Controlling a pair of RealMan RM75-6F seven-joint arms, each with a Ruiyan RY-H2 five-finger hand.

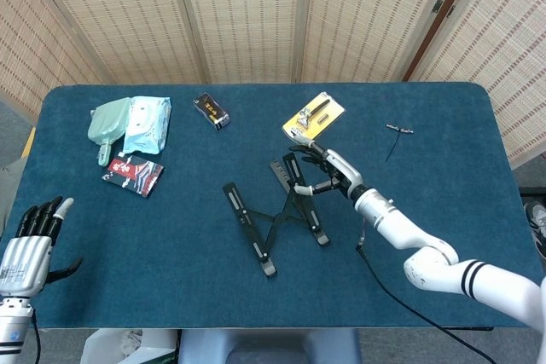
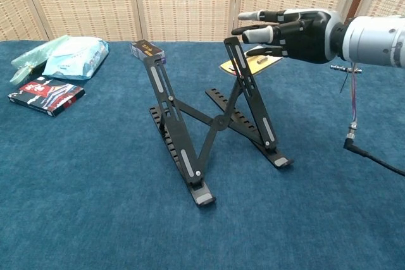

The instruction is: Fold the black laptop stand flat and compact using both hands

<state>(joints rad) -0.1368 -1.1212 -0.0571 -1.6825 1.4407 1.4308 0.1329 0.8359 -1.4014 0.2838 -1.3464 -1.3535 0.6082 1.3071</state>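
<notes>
The black laptop stand (image 1: 275,211) (image 2: 209,118) stands unfolded in the middle of the blue table, its two arms raised and crossed by an X brace. My right hand (image 1: 328,173) (image 2: 288,30) hovers with fingers spread just beside the top of the stand's right arm, holding nothing; whether a fingertip touches the arm is unclear. My left hand (image 1: 30,240) hovers over the table's near left corner, fingers extended and empty, seen only in the head view.
A yellow blister pack (image 1: 313,117) (image 2: 251,60) lies behind the stand. A small black box (image 1: 211,111) (image 2: 145,49), a pale green wipes pack (image 1: 130,124) (image 2: 63,55) and a red-black packet (image 1: 133,175) (image 2: 45,95) lie at the left. A small metal tool (image 1: 397,130) lies far right.
</notes>
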